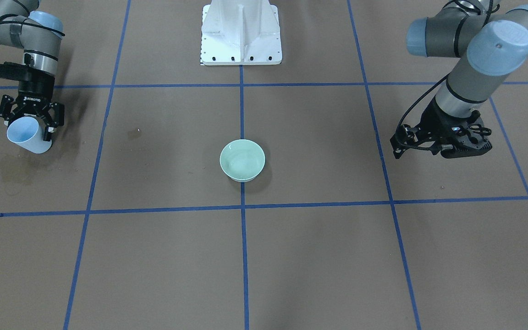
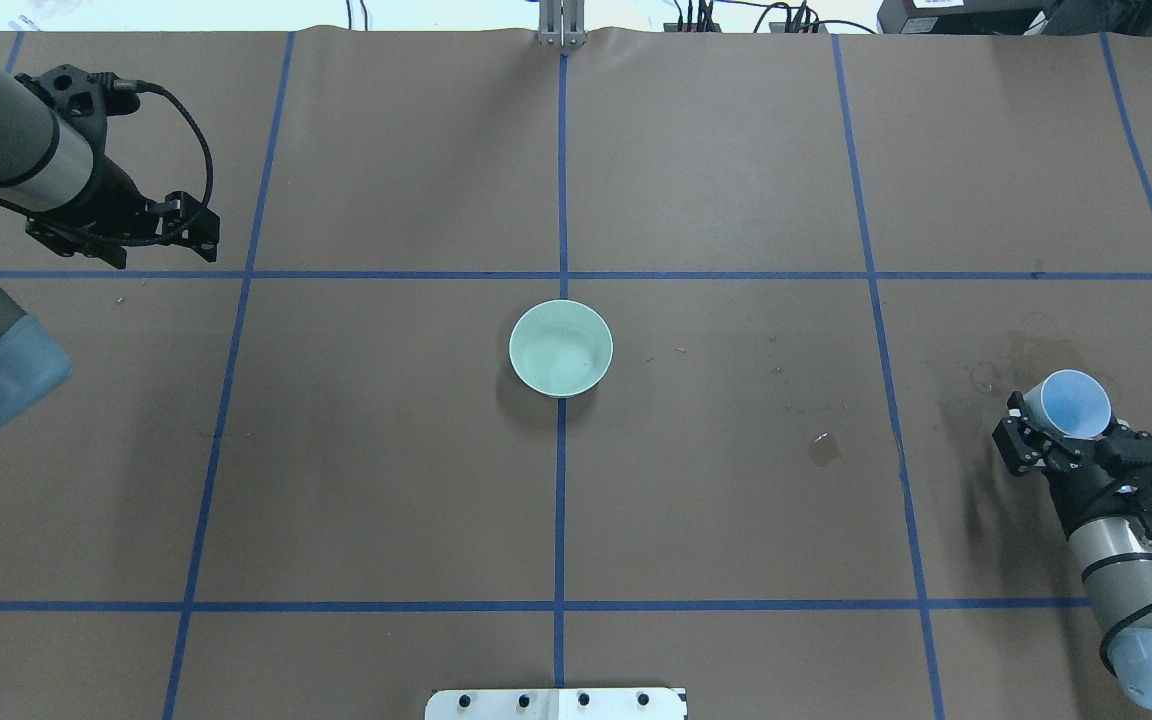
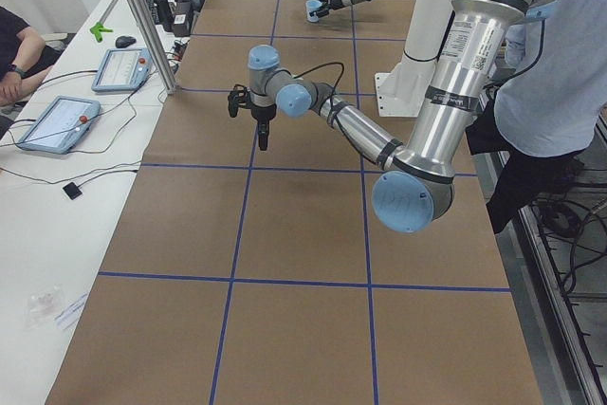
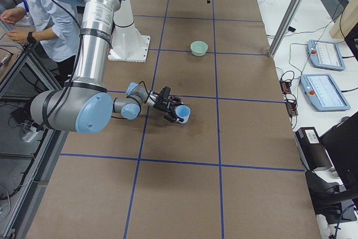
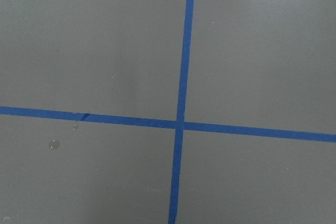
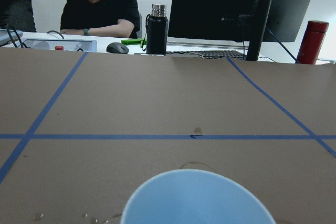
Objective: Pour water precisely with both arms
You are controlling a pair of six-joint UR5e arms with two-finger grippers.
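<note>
The right pincer [image 2: 1071,432] is open around an upright light blue cup [image 2: 1072,403]; the left pincer [image 2: 198,224] looks open, and the green bowl [image 2: 561,348] seems empty.

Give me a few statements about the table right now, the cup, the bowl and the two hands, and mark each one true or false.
1. The right hand is open around a light blue cup. True.
2. The green bowl sits on a blue tape line near the table's middle. True.
3. The left hand holds the bowl. False: it holds nothing and hangs far from the bowl.
4. The cup is directly above the bowl. False: it is off to the side, well away from it.
5. Damp stains mark the brown paper near the cup. True.
</note>
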